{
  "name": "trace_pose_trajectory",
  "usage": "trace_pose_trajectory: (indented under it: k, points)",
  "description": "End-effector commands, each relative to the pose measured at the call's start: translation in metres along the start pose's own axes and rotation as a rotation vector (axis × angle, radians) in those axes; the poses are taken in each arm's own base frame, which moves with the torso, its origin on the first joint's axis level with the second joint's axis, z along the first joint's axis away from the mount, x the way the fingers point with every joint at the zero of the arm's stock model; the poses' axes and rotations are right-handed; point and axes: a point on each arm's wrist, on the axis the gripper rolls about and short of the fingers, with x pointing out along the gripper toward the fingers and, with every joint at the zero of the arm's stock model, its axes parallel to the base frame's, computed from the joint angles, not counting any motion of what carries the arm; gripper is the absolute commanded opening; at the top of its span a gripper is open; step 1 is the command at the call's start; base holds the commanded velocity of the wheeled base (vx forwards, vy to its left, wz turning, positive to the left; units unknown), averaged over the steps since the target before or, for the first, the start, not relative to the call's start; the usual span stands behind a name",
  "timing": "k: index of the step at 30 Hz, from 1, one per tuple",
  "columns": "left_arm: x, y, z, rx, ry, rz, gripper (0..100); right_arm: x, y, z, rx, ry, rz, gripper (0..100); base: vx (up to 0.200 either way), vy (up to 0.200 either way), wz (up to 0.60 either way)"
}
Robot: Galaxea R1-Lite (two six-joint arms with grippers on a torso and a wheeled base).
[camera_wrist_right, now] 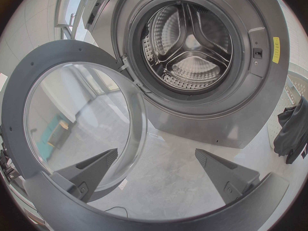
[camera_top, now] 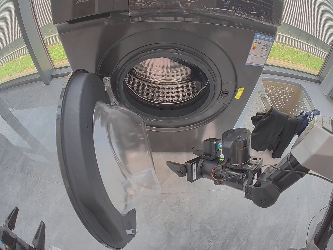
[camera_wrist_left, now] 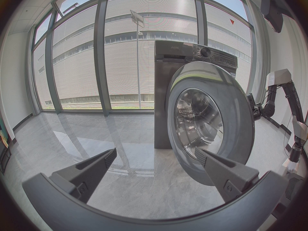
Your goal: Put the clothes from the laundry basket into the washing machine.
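The grey washing machine (camera_top: pixel 166 32) stands with its round door (camera_top: pixel 74 150) swung open to the left, and its steel drum (camera_top: pixel 164 80) is bare inside. To its right sits the beige laundry basket (camera_top: pixel 288 94), with dark clothes (camera_top: pixel 274 131) draped over its near rim and a blue piece (camera_top: pixel 308 116) beside them. My right gripper (camera_top: pixel 172 167) hovers low in front of the machine, below the opening and left of the basket, open and holding nothing (camera_wrist_right: pixel 155 153). Down at the lower left, my left gripper (camera_top: pixel 26 223) is open too (camera_wrist_left: pixel 154 151), beside the door's outer face.
The door's clear glass bowl (camera_top: pixel 125 150) bulges toward the right gripper. In the right wrist view the dark clothes (camera_wrist_right: pixel 293 129) hang off the basket wall (camera_wrist_right: pixel 296 87). Grey tiled floor (camera_top: pixel 194 212) spreads in front of the machine. Tall windows (camera_wrist_left: pixel 80 58) close off the room behind.
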Motion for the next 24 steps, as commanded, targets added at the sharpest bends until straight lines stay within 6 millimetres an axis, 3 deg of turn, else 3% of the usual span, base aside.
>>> trace_pose_trajectory:
  k: [1,4,8,17,21,24]
  points:
    - [0.000,0.000,-0.005,0.000,0.003,0.000,100,0.008,-0.001,0.002,0.001,-0.013,-0.004,100,0.000,0.000,0.00]
    - [0.000,0.000,-0.005,0.000,0.003,0.000,100,0.015,-0.002,0.000,0.001,-0.014,-0.007,100,0.000,0.000,0.00]
    - [0.000,0.000,-0.005,0.001,0.003,0.002,100,0.027,0.003,-0.007,-0.003,-0.002,0.004,100,-0.200,0.000,0.00]
    - [0.000,0.000,-0.005,0.001,0.003,0.002,100,0.049,0.034,-0.017,-0.018,-0.005,0.078,100,-0.022,0.000,0.00]
    - [0.000,0.000,-0.005,0.001,0.003,0.002,100,0.051,0.052,-0.013,0.005,-0.028,0.113,100,0.000,0.000,0.00]
    - [0.000,0.000,-0.005,0.001,0.003,0.002,100,0.054,0.052,-0.003,0.024,-0.072,0.106,100,0.000,0.000,0.00]
